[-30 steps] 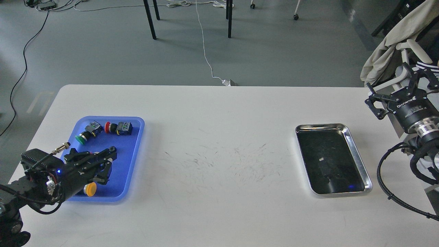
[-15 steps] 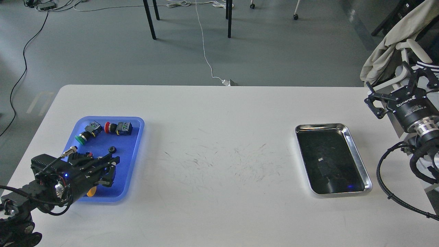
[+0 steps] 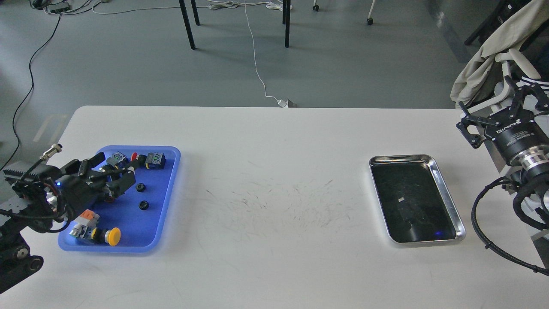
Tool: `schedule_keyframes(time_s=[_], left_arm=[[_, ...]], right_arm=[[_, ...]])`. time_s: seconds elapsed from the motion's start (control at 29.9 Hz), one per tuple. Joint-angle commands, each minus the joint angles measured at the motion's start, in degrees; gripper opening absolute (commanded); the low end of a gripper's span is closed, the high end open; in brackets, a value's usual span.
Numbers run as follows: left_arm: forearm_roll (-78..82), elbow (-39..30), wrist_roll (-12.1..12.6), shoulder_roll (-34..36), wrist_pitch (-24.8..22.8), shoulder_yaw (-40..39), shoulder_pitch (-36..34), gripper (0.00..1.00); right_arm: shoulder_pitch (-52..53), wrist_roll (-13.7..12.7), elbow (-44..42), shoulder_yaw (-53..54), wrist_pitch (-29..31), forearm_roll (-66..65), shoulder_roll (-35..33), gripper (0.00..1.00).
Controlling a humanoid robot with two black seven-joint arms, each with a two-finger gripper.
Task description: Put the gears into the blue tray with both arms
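The blue tray (image 3: pixel 169 189) lies at the table's left. Two small black gears (image 3: pixel 140 187) (image 3: pixel 143 205) rest on its floor, right of centre, a little apart. My left gripper (image 3: pixel 118 166) hovers over the tray's back-left part, just left of the upper gear. It is open, with nothing between its fingers. My right gripper (image 3: pixel 489 101) hangs at the far right edge of the view, beyond the table's right side. It is open and empty, far from the tray and the gears.
Push-button switches share the blue tray: a red one (image 3: pixel 146 159) at the back and a yellow one (image 3: pixel 107 236) at the front. A shiny steel tray (image 3: pixel 446 189) lies at the table's right. A chair draped with cloth (image 3: pixel 484 64) stands behind my right gripper.
My left gripper has drawn back to the left and rear of the blue tray. The lower gear and most of the yellow switch, hidden a second ago, now show. My right gripper has barely moved.
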Motion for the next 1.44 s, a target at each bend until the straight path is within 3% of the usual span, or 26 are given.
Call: schedule_keyframes(time_s=[0.0, 0.17, 0.33, 0.57, 0.74, 0.9, 1.17, 1.4], left_arm=[[-10.43, -0.59, 0.69, -1.15, -0.18, -4.73, -1.82, 0.98], [-33.45, 0.46, 4.03, -11.85, 1.49, -7.45, -5.68, 0.98], [-51.94, 3.53, 3.6, -20.04, 0.97, -14.4, -7.26, 0.98], [-56.43, 16.53, 1.41, -31.91, -8.68, -20.29, -13.94, 0.98], [-61.0, 25.76, 0.7, -34.73, -16.86, -22.14, -17.46, 0.98], [-70.22, 26.92, 0.61, -34.64, -21.0, -23.72, -18.08, 0.98], [-76.83, 27.36, 0.35, -33.15, -24.61, -24.16, -17.56, 0.98], [-77.27, 27.27, 0.17, -33.15, -24.61, -24.25, -17.56, 0.98]], right_arm=[[0.06, -0.08, 0.15, -0.21, 0.0, 0.0, 0.1, 0.99], [0.41, 0.01, 0.06, 0.76, 0.0, 0.0, 0.89, 0.99], [0.5, 0.01, -0.29, 0.85, 0.0, 0.0, 1.33, 0.99], [1.38, 0.01, -0.64, 0.5, 0.0, 0.0, 2.2, 0.99], [1.73, -0.08, -0.64, -0.38, 0.0, -0.09, 2.47, 0.99], [1.91, -0.43, -0.64, -0.56, 0.0, -0.18, 2.56, 0.99], [4.28, -0.61, -0.2, -3.54, 0.0, -0.18, 3.7, 0.99], [4.19, -0.61, 0.06, -3.72, 0.0, -0.18, 4.67, 0.99]])
